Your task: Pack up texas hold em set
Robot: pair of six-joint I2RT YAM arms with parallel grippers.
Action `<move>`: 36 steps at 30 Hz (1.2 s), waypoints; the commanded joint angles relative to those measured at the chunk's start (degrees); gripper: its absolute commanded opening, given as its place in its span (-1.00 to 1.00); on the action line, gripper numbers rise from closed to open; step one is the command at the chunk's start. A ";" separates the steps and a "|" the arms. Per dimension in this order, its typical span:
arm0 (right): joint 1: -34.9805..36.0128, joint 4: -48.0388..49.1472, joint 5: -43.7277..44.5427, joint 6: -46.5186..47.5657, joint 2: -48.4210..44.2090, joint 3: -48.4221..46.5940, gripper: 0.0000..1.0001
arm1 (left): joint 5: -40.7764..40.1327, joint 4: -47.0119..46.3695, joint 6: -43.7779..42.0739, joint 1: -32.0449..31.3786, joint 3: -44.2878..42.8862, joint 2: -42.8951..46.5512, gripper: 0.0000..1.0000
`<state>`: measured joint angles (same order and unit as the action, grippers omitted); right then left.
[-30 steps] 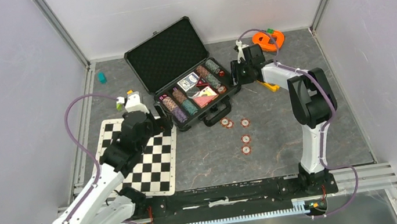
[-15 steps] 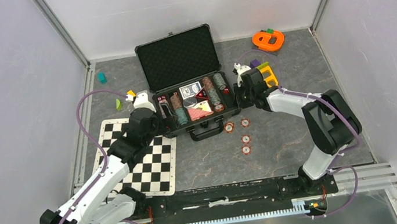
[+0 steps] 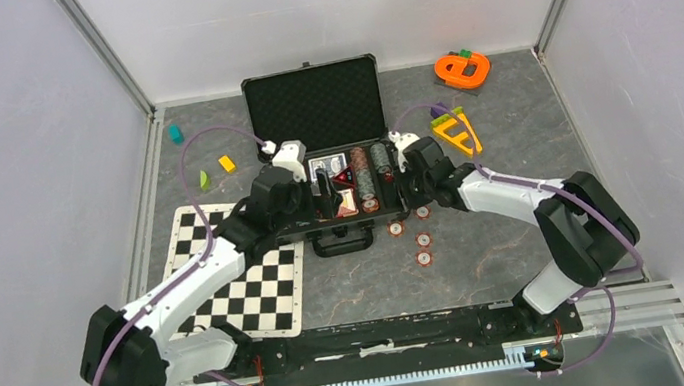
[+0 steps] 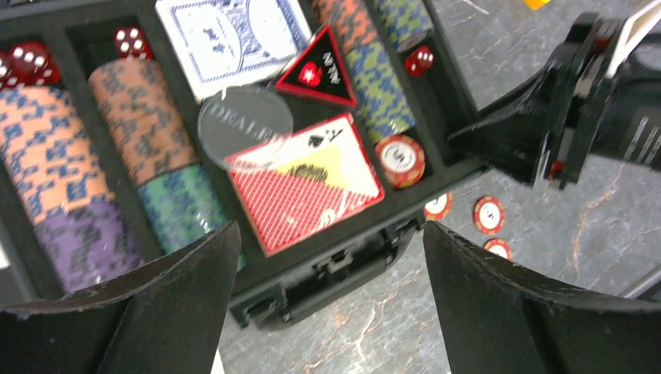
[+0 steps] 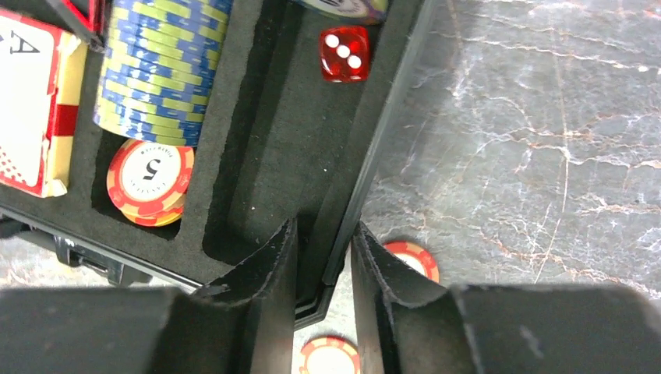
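- Squarely across the far-middle of the table lies the open briefcase (image 3: 314, 106). Its long axis runs left to right, its lid stands up toward the far wall, and its handle (image 3: 343, 241) points back at the arm bases.
- It has a hard black shell. The lid is lined with dimpled foam, and the tray is cut into straight-walled foam troughs.
- Chip stacks (image 4: 43, 171) lie on their sides as ridged cylinders running front to back, striped orange, purple, green and blue.
- Two flat card decks (image 4: 304, 187) sit in the tray, one red-backed and one blue, with translucent red dice (image 5: 344, 53) showing white pips.
- Left gripper (image 4: 331, 232) hangs over the tray's front, jaws spread wide, holding nothing.
- Right gripper (image 5: 323, 227) is pinched on the briefcase's right-hand wall near its front corner.
- Loose round red-white chips (image 3: 422, 238) lie flat on the grey marbled table (image 5: 546, 156) just beside that corner.
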<state>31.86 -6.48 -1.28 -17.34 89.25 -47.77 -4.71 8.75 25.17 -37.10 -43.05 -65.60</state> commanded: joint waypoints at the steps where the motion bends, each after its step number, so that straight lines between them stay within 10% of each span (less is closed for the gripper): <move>1: 2.93 -8.96 -4.50 8.22 -3.26 -3.79 -0.22 | 4.43 -5.97 -3.28 -0.73 -4.35 -3.54 0.84; 9: 2.94 -2.54 2.11 10.35 -10.47 -2.58 0.61 | 4.45 -10.18 -2.71 -1.82 -2.96 -3.56 0.85; 16: 3.77 8.36 -0.46 11.06 -14.27 2.69 0.57 | 3.60 -11.48 -1.22 -2.36 0.35 -0.31 0.85; 23: 4.97 30.42 -16.27 27.02 -22.94 18.44 0.96 | -1.90 -10.44 1.99 -2.28 4.63 4.40 0.85; 29: 5.52 9.04 -15.80 37.30 -13.44 0.41 0.96 | -3.80 -10.09 2.53 -2.27 8.84 11.57 0.90; 36: 7.78 9.14 -8.47 52.14 -9.54 -0.51 0.96 | -4.66 -7.66 3.76 -2.27 12.78 17.15 0.92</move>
<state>38.87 5.04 -13.26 24.05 77.36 -47.68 -7.64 0.54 26.57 -39.31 -31.86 -50.94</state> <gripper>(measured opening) 0.979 0.957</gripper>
